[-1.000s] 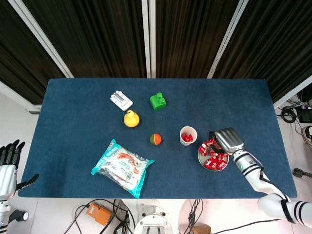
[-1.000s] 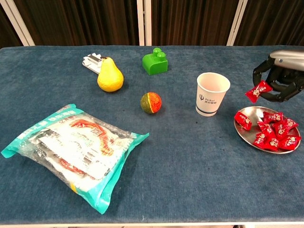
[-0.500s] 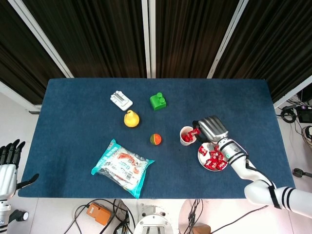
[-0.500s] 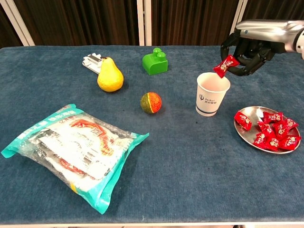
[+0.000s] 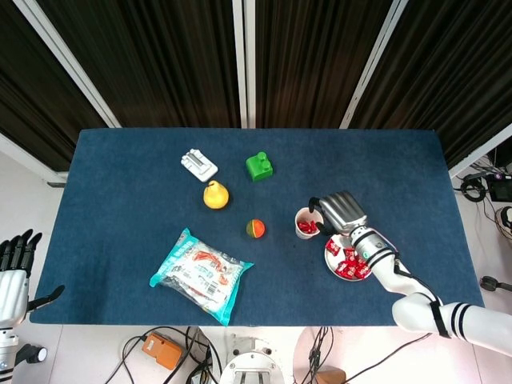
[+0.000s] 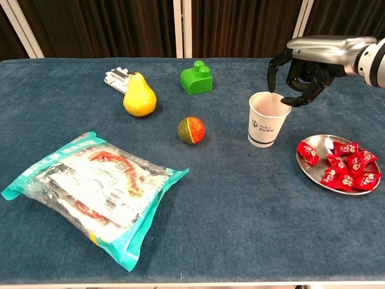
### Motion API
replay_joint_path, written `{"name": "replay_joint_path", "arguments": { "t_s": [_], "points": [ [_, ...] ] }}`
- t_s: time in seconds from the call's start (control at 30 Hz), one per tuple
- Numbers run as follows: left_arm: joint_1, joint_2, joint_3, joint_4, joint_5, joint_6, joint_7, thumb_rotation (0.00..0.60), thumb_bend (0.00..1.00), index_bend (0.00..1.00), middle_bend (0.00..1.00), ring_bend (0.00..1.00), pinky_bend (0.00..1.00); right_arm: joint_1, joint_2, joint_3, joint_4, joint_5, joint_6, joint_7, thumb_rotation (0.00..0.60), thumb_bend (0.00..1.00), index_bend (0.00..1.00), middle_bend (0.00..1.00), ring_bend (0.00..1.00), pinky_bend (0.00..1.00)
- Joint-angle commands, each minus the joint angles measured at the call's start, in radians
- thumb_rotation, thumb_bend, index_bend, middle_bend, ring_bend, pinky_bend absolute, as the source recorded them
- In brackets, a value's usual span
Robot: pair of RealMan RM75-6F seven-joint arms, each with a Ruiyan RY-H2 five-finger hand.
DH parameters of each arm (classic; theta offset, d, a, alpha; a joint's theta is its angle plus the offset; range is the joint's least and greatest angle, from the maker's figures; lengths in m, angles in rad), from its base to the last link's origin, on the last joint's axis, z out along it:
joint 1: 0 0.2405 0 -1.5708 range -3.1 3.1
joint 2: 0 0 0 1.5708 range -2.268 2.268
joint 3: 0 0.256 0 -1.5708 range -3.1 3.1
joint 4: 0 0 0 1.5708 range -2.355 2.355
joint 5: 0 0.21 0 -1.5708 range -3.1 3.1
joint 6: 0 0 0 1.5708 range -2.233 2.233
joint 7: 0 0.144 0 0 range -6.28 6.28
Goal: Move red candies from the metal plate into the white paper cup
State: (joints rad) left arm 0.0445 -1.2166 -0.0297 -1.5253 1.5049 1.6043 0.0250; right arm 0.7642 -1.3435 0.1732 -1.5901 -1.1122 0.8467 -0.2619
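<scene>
Candy gone from right hand (image 6: 304,75) since half a second ago; fingers now spread and empty above the white paper cup (image 6: 268,118), red candies (image 5: 306,227) inside. Nearer, toward the counter's right edge, metal plate (image 6: 313,144) holds more candies (image 6: 343,168). Drop done; next means swinging back for another pick.

Bare cloth separates the white paper cup (image 6: 269,118) from the metal plate (image 6: 317,145); other items lie well left.
</scene>
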Motion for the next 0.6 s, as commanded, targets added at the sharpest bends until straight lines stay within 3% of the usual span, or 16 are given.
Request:
{"name": "replay_joint_path", "arguments": {
  "t_s": [0.03,0.17,0.33,0.47,0.6],
  "points": [
    [0.000,-0.001,0.000,0.001,0.000,0.000,-0.002,0.600,0.00,0.00,0.00,0.00,0.00,-0.006,0.004,0.000,-0.006,-0.011,0.013,0.013,0.600,0.39,0.43,0.92,1.00,1.00],
    [0.001,0.000,0.000,0.004,-0.001,0.001,-0.004,0.600,0.00,0.00,0.00,0.00,0.00,-0.050,0.040,-0.013,-0.042,-0.063,0.073,0.059,0.600,0.38,0.44,0.92,1.00,1.00],
    [0.000,0.000,-0.001,0.008,0.001,0.000,-0.008,0.600,0.00,0.00,0.00,0.00,0.00,-0.118,0.098,-0.088,-0.070,-0.110,0.105,0.068,0.600,0.38,0.48,0.92,1.00,1.00],
    [-0.002,-0.004,-0.001,0.010,0.005,0.000,-0.010,0.600,0.00,0.00,0.00,0.00,0.00,-0.142,0.088,-0.138,-0.057,-0.101,0.081,0.043,0.600,0.38,0.49,0.92,1.00,1.00],
    [-0.004,-0.008,0.001,0.011,0.011,0.001,-0.010,0.600,0.00,0.00,0.00,0.00,0.00,-0.139,0.042,-0.150,-0.023,-0.061,0.046,0.014,0.600,0.38,0.49,0.92,1.00,1.00]
  ]
}}
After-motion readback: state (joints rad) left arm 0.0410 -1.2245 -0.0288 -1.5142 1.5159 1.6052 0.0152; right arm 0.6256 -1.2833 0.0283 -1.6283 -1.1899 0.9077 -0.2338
